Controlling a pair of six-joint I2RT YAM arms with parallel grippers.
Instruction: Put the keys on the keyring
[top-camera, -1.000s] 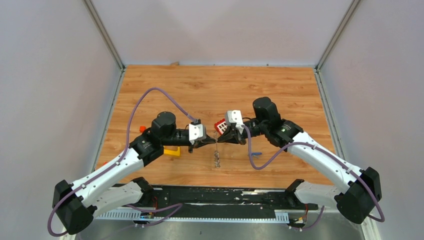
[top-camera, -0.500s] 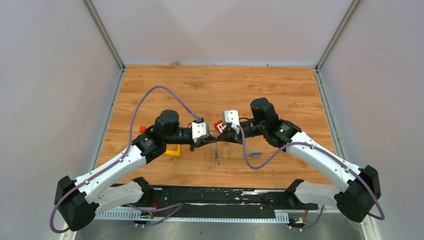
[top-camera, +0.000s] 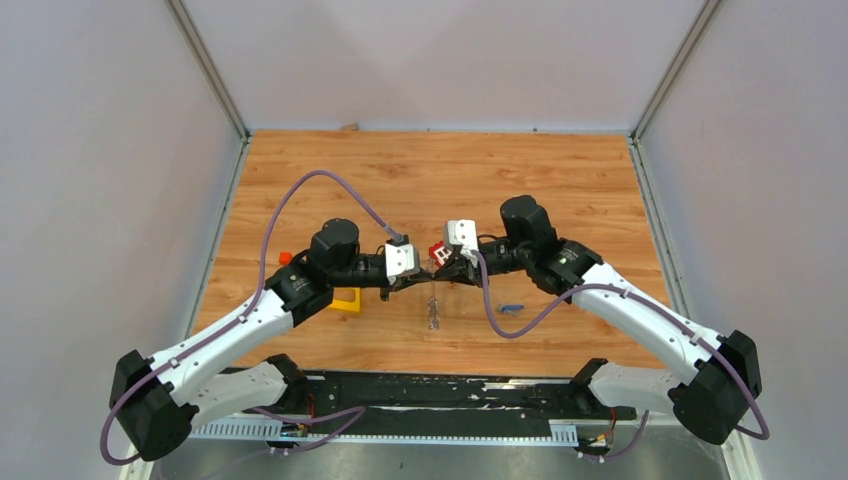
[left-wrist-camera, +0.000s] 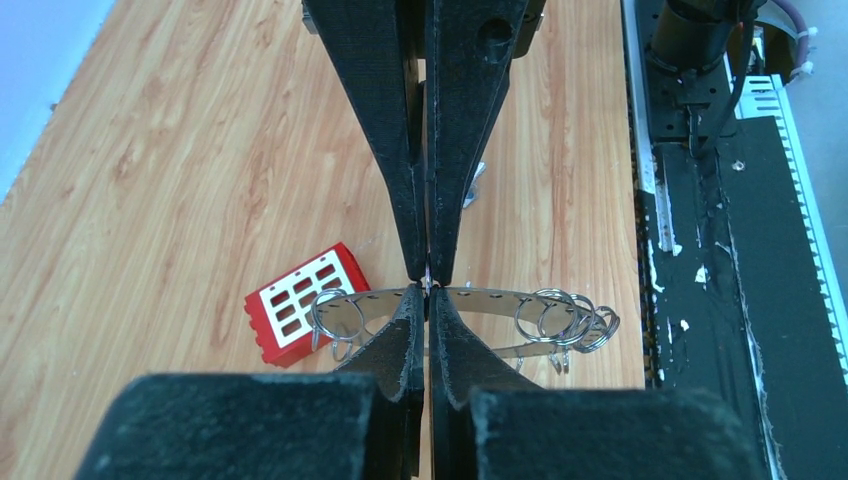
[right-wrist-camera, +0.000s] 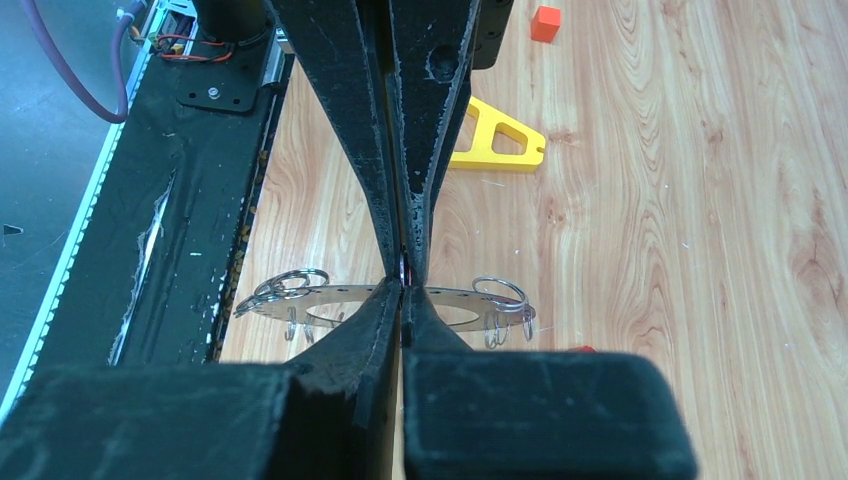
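Note:
The keyring (left-wrist-camera: 500, 302), a thin grey metal ring carrying small silvery split rings, hangs off the table between the two arms, edge-on in the top view (top-camera: 433, 315). My left gripper (left-wrist-camera: 427, 292) and right gripper (right-wrist-camera: 403, 288) meet tip to tip at its top rim. Both are shut on the rim, and a thin sliver shows between the opposing tips. In the top view the left gripper (top-camera: 425, 284) and right gripper (top-camera: 438, 281) touch over mid-table. A small blue-headed key (top-camera: 512, 307) lies on the wood to the right, below the right arm's cable. No black-headed key shows.
A red block with white squares (left-wrist-camera: 298, 316) sits just beyond the grippers (top-camera: 438, 250). The yellow triangular frame (right-wrist-camera: 497, 142) lies by the left forearm (top-camera: 345, 300), with an orange cube (top-camera: 285, 258) further left. The black base strip (top-camera: 430, 395) runs along the near edge.
Both grippers stayed about where they were, still tip to tip with the keyring hanging beneath. The right arm's cable lies about where it did, the blue key still showing.

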